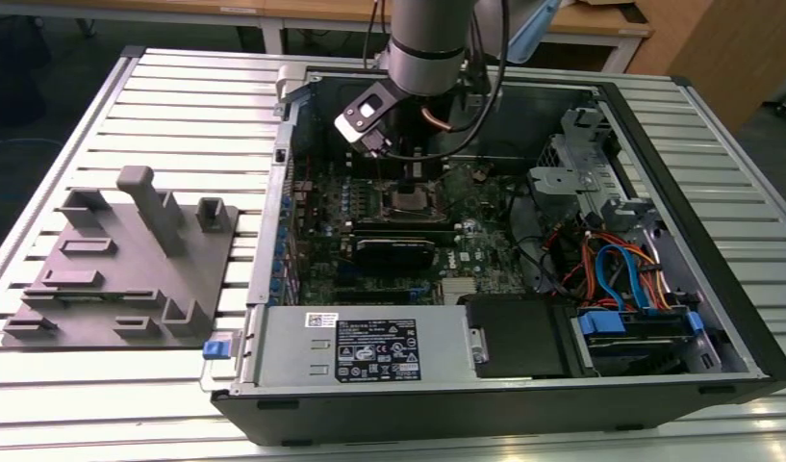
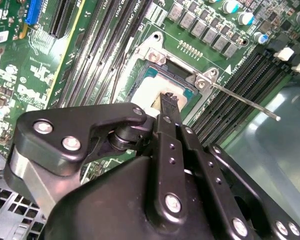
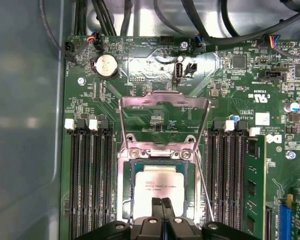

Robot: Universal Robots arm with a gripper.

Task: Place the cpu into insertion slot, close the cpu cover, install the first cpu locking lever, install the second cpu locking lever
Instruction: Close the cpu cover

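Regard placement as done, with the cpu (image 3: 157,182) seated in the insertion slot (image 3: 124,190) beneath the gripper (image 3: 162,204), jaws pressed together on nothing; treat the open cpu cover (image 3: 165,100) and unlatched locking lever (image 3: 204,187) as outstanding.

— Where is the cpu (image 3: 158,182) lying?
— It is sitting flat, dull silver top facing up, in the insertion slot (image 3: 123,185).
— And the cpu cover (image 3: 164,99)?
— That thin silvery frame is standing raised, leaving the cpu uncovered.
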